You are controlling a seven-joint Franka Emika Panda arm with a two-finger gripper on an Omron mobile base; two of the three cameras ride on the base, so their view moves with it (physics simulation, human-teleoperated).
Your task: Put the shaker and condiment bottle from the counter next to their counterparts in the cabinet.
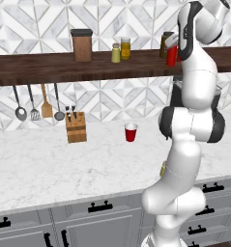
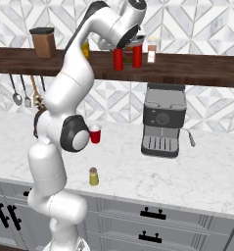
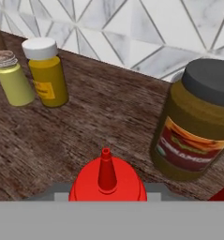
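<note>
A red condiment bottle [image 2: 118,60] stands upright on the dark wooden shelf [image 2: 197,71], and my gripper [image 2: 120,48] is shut on it from above. In the hand view its nozzle and shoulders [image 3: 107,180] sit between my fingers. Its matching red bottle [image 2: 137,57] stands just to the right, with a gap of about a bottle's width, and shows as a red edge [image 3: 223,194]. From the left base view my arm half hides the red bottle [image 1: 171,57]. One yellow-green shaker [image 2: 93,176] stands on the marble counter [image 2: 197,181] near its front edge. Its twin [image 1: 115,53] [image 3: 12,77] is further along the shelf.
On the shelf stand a yellow jar [image 3: 45,70], a brown jar with dark lid [image 3: 197,122], a brown canister [image 1: 81,46] and a small white-capped shaker [image 2: 151,53]. The counter carries a red cup [image 1: 130,131], a knife block [image 1: 76,126] and a coffee machine [image 2: 162,120].
</note>
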